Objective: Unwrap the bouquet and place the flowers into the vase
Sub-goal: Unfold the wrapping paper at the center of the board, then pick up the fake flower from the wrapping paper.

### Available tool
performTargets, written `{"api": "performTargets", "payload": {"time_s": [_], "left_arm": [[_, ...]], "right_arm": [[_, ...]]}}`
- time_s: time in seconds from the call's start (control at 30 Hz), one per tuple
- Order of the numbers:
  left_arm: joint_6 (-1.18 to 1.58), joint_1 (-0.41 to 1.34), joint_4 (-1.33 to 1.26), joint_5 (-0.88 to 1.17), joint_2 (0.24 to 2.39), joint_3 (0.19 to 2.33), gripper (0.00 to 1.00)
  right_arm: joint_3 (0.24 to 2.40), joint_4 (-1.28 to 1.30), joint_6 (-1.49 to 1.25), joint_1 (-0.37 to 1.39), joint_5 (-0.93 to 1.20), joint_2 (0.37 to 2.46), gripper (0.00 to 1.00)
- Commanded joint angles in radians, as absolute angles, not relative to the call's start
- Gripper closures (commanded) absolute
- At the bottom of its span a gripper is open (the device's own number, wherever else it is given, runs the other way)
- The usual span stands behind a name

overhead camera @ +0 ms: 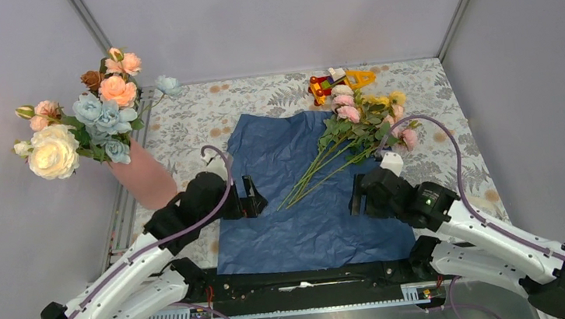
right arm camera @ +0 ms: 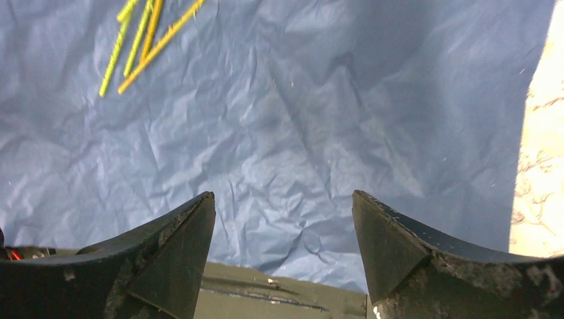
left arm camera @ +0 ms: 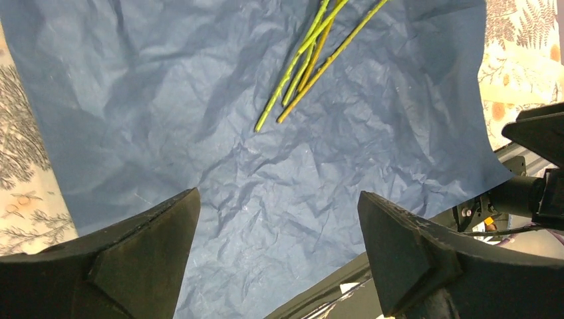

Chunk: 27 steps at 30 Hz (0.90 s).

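Across flattened blue paper (overhead camera: 300, 212), find flowers (overhead camera: 355, 133) loose, stems fanned toward centre, heads just beside toy (overhead camera: 334, 82). Note left gripper (overhead camera: 255, 196) and right gripper (overhead camera: 355, 195) spread wide, empty, low above paper. Locate vase (overhead camera: 145, 180) at left, well apart, crowded with larger blooms (overhead camera: 95, 115). Judge likely faults: thin stems splaying or slipping under pinch, paper dragging along, crowded neck blocking entry, vase tipping.

Bare paper (overhead camera: 302, 232) at near edge of surface (overhead camera: 205, 116), flowers (overhead camera: 354, 125) slanting across its far right, vase (overhead camera: 145, 180) at left edge, toy (overhead camera: 327, 85) at far edge.
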<state>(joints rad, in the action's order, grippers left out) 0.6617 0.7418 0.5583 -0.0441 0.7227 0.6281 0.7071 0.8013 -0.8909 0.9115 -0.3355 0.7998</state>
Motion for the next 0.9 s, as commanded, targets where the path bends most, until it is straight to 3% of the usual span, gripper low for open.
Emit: {"api": "performTargets", "payload": {"time_s": [0.0,0.17,0.33,0.6,0.87], "left_arm": [[0.503,0.684,0.626,0.061,0.793,0.796,0.04],[0.364,0.557,0.694,0.144,0.877,0.931,0.04],[0.28,0.514,0.666,0.04,0.901,0.964,0.04],[0.245,0.514,0.575,-0.053,0.879,0.889,0.04],[0.232,0.509,0.571,-0.071,0.853,0.87,0.04]], "right_arm": [[0.77,0.758,-0.731,0.794,-0.328,0.815,0.2],[0.776,0.567,-0.655,0.576,-0.171,0.861,0.23],[0.778,0.327,-0.702,0.433,-0.065,1.0,0.32],[0.807,0.086,-0.807,0.334,-0.149,1.247,0.42],[0.827,-0.068,-0.923,0.327,-0.028,1.407,0.58]]}}
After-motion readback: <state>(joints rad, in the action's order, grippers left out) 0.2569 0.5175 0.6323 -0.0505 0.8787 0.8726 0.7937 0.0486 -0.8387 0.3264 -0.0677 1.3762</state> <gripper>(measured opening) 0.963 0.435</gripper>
